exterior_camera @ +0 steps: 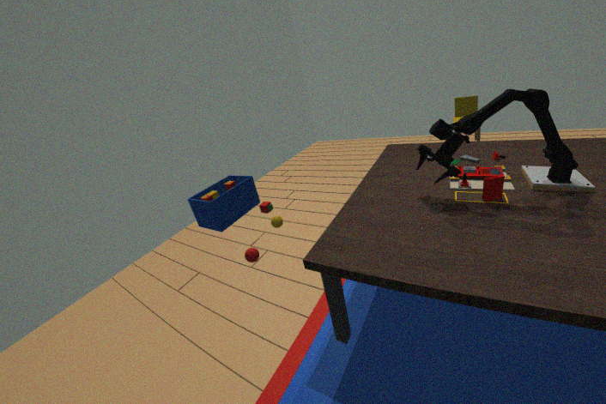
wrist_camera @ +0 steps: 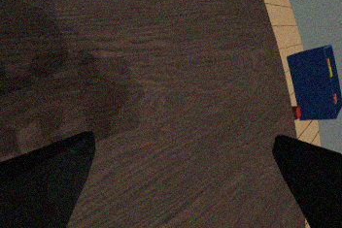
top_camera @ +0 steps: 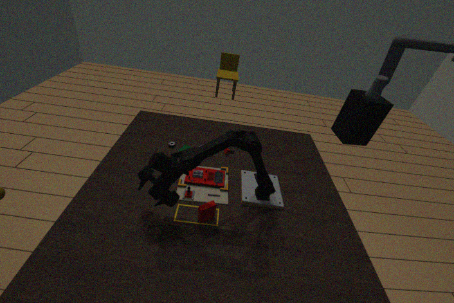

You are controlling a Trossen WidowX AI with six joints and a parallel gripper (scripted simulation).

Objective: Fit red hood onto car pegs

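We're at the start of the job: hood not picked up, nothing fitted. Claw (top_camera: 148, 195) (exterior_camera: 427, 175) (wrist_camera: 188, 145) is wide open with nothing in it, hanging above the table (top_camera: 220, 262) (exterior_camera: 464, 238) (wrist_camera: 185, 93). Clock below is as the top view lies, 12 at the picture's top. Hood (top_camera: 207, 211) (exterior_camera: 493, 187) looks to be standing up on an end or side rather than lying roof-up, at the 3 o'clock end of the yellow outline (top_camera: 188, 222) (exterior_camera: 481, 201); we can't make out its corner holes. Chassis (top_camera: 200, 181) (exterior_camera: 477, 176) sits in the jig at 12 o'clock from the hood, deck uncovered; the pegs are too small to tell. Claw is out at about 9 to 10 o'clock from the hood, well apart from it, and the wrist view has no hood in it, just table and the blue bin (exterior_camera: 225, 208) (wrist_camera: 313, 85) toward 3 o'clock in that view. So we're at the approach. Next move: bring the claw back toward the hood, line the fingers up across two opposite faces, go down open and close squarely. Our read is that the hood will need turning roof-up before it can go on the pegs, so the grip should leave room for that. Risk: a finger clips the upright hood and tips it. We'd also keep clear of the black-knobbed red piece (top_camera: 188, 193) (exterior_camera: 464, 181) on the way across.
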